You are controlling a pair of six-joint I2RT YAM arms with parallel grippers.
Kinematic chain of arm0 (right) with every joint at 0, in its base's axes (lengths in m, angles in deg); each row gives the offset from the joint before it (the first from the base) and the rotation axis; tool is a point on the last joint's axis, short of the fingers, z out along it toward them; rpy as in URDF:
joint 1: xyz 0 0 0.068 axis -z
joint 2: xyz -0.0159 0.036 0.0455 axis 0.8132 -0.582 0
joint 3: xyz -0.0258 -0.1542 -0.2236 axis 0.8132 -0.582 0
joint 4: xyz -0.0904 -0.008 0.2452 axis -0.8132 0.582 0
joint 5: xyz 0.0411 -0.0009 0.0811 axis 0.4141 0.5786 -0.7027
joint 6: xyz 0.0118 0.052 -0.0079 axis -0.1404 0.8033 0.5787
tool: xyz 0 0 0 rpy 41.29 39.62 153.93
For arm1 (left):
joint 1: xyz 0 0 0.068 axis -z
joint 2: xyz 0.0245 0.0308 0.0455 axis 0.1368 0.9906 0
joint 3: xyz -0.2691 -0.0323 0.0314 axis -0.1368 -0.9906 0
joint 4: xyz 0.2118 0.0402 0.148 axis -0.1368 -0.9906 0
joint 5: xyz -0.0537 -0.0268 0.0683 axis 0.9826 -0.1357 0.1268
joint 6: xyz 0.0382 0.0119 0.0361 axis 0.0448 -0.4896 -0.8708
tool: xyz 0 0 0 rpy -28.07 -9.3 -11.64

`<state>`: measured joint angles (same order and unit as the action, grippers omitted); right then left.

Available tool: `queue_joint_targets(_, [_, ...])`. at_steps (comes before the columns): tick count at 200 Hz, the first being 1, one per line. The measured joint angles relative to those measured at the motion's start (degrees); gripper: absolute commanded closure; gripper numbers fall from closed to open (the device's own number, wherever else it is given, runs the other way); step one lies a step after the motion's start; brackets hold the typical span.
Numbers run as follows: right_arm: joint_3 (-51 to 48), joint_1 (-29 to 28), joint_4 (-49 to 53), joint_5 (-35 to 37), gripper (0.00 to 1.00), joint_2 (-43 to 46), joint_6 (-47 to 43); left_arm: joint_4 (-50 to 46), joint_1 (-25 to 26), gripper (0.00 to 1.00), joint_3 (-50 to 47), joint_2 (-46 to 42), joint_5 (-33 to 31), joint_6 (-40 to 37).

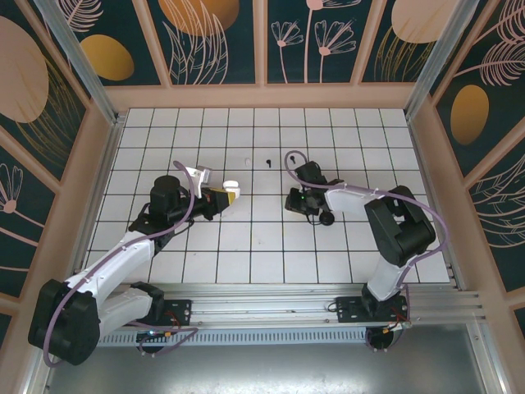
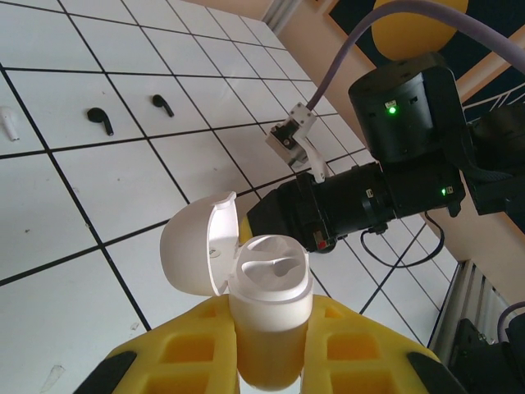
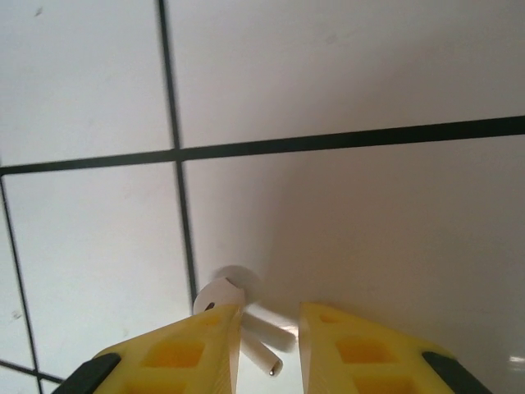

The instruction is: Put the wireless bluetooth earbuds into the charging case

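Bright, even light everywhere; soft shadow across the white tiles [image 3: 394,246] in the right wrist view (close stuff looks soft).

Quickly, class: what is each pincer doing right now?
Left pincer: closed on the white plastic charging case, its lid open.
Right pincer: narrow gap around a small white earbud; whether it grips cannot be told.

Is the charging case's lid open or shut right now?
Open. The charging case, clamped in the left gripper, has its lid hinged back, baring its earbud wells.
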<state>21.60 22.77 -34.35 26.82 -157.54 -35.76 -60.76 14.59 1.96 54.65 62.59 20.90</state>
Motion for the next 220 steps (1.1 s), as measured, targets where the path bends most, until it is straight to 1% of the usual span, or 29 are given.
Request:
queue_joint_targets(39, [0.6,-2.5,-1.2,-0.5,0.77,-1.2,0.0,0.0,0.0,0.88,0.0,0.2,0.0,0.0])
queue_joint_targets(115, [2.0,-4.0,-1.8,-1.7,0.79,-2.5,-0.3,0.0,0.0,0.88,0.0,0.2,-0.2,0.0])
queue_joint_targets(162, [2.0,-3.2,-4.3,-3.2,0.78,-2.0,-0.1,0.0,0.0,0.88,0.0,0.2,-0.2,0.0])
queue_joint_targets(220, [2.3,-2.1,-4.7,-4.9,0.77,-2.7,0.1,0.0,0.1,0.88,0.0,0.2,-0.4,0.0])
